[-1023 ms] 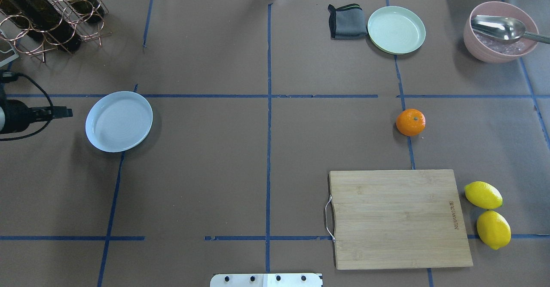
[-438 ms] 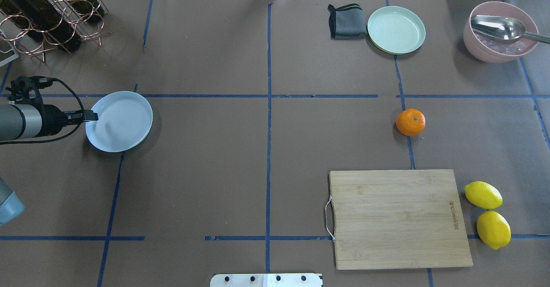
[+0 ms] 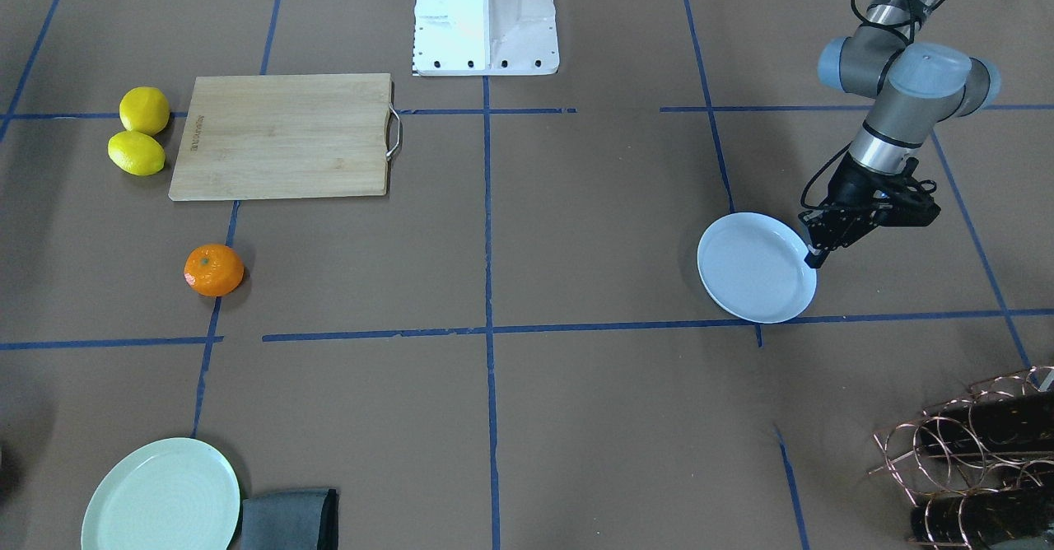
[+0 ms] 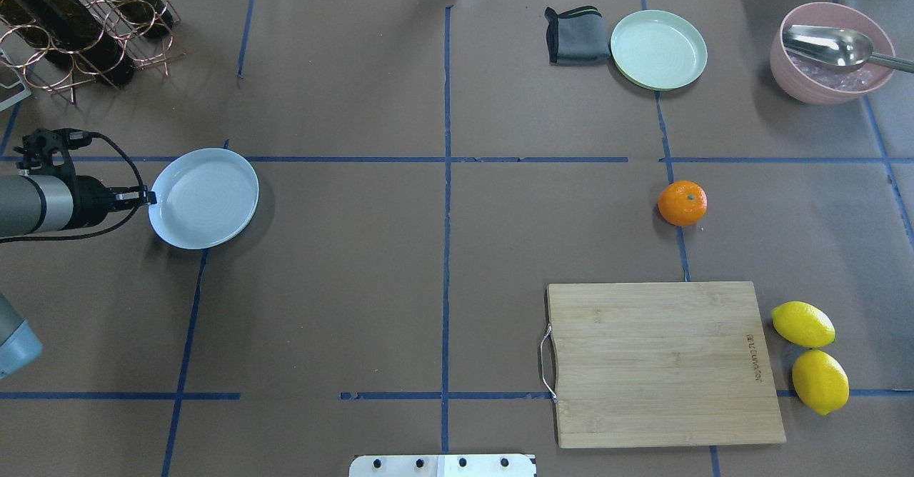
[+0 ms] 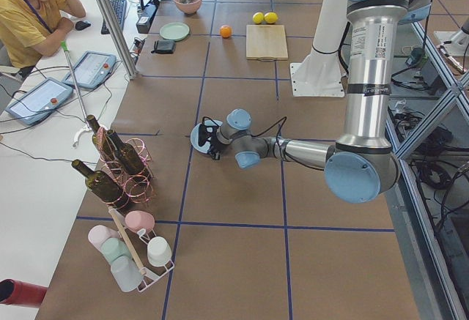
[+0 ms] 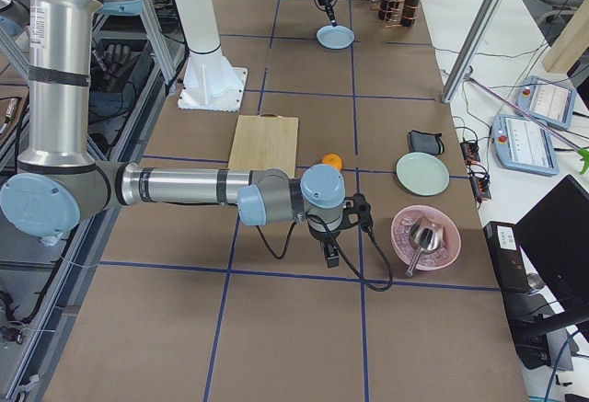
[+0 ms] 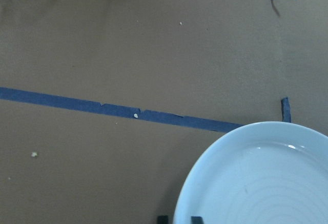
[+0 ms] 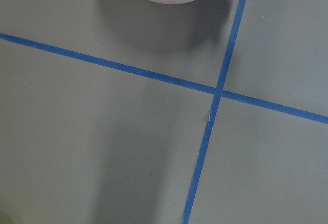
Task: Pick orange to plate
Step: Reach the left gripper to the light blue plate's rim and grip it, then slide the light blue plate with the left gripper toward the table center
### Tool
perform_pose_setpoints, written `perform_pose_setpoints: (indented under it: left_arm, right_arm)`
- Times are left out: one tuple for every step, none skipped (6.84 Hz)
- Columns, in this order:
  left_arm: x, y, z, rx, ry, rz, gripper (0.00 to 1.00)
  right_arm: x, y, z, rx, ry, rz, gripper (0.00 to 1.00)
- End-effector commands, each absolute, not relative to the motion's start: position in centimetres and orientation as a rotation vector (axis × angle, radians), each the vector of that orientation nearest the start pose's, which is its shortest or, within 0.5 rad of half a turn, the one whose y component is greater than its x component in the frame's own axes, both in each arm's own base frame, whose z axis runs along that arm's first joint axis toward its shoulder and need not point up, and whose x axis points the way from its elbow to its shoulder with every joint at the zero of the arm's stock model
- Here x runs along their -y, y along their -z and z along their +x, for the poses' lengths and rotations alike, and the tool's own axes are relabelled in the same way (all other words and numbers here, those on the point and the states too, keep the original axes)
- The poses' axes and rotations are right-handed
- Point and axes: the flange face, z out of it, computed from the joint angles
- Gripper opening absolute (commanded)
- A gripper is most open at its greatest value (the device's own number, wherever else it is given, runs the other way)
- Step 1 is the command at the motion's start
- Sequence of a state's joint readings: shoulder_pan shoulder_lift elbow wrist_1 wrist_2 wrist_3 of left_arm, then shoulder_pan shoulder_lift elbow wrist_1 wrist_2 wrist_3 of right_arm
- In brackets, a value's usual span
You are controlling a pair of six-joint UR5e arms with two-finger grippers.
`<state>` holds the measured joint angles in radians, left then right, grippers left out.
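My left jaws pinch the plate [image 4: 203,198] at its rim. My right jaws, I cannot tell. The orange [image 4: 682,203] sits far off.

At left, plate [image 4: 207,202] with left gripper [image 4: 150,196] seemingly clasping its rim, orange [image 4: 682,203] well apart at right, behind cutting board [image 4: 660,363], lemons [image 4: 803,324] beside board.

The plate [image 7: 256,183] runs off the left wrist view's lower edge
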<state>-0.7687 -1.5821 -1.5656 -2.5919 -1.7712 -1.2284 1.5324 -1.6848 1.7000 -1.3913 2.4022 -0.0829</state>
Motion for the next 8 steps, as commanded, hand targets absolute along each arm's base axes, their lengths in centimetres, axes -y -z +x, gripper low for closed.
perform_pose_setpoints:
  left_arm:
    - [44.4,-49.0,29.8,-1.062,0.256,0.428,0.0]
    - [44.7,-46.3,30.4,-1.106,0.248,0.43,0.0]
    - [46.9,-43.0,32.8,-1.106,0.265,0.417,0.0]
    - [49.6,-37.6,36.8,-1.111,0.348,0.35,0.0]
    - [49.8,-33.2,41.4,-1.086,0.357,0.314,0.0]
    - [48.1,-30.6,48.1,-1.091,0.38,0.311,0.0]
    - [47.9,-29.1,52.3,-1.095,0.41,0.29,0.0]
    - [46.8,-27.7,54.3,-1.115,0.411,0.268,0.0]
  right_arm:
    - [45.6,-62.7,4.3,0.826,0.192,0.2,1.0]
    - [45.5,-62.7,4.2,0.826,0.193,0.198,1.0]
    - [45.5,-62.8,4.2,0.826,0.192,0.196,1.0]
    - [45.5,-62.7,4.2,0.826,0.193,0.198,1.0]
    - [45.5,-62.7,4.2,0.826,0.193,0.198,1.0]
    - [45.5,-62.8,4.2,0.827,0.192,0.196,1.0]
    - [45.4,-62.9,4.3,0.827,0.19,0.196,1.0]
    - [45.4,-62.8,4.3,0.827,0.191,0.197,1.0]
